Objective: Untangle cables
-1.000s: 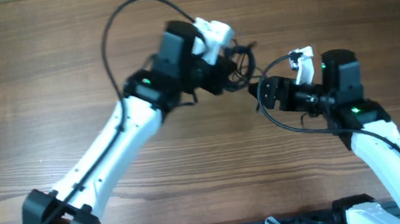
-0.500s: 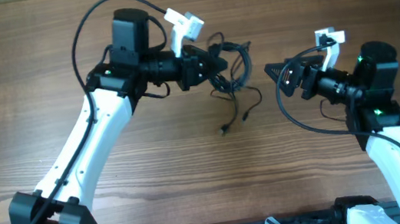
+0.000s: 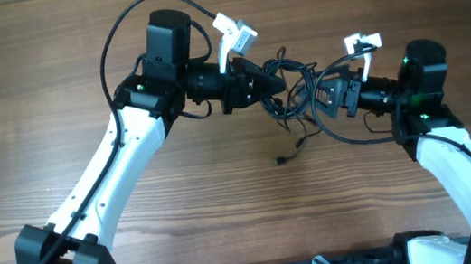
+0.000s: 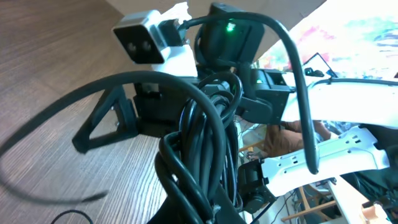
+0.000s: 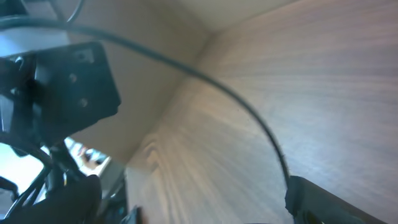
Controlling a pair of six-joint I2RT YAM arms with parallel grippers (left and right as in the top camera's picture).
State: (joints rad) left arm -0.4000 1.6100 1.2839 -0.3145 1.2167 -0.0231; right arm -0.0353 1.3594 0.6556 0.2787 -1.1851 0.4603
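Note:
The cables (image 3: 292,88) are a small dark tangle of thin black cords held above the table. My left gripper (image 3: 273,81) reaches in from the left and is shut on them. In the left wrist view the bunched cables (image 4: 205,143) fill the middle and hide my jaws. Two loose plug ends hang down over the wood. My right gripper (image 3: 323,98) faces the tangle from the right, close beside it, and stands open. In the right wrist view only one of its fingers (image 5: 323,202) shows clearly, with bare wood across the wide gap.
The wooden table (image 3: 49,102) spreads all around the two arms. The right arm's thicker black cable (image 3: 346,140) loops below its wrist, and the left arm's own cable (image 3: 115,47) arcs above its wrist. The arm bases sit at the front edge.
Both grippers have drawn together again after pulling apart half a second ago. The left one carried the tangle rightward, and the dangling plug ends shifted right with it.

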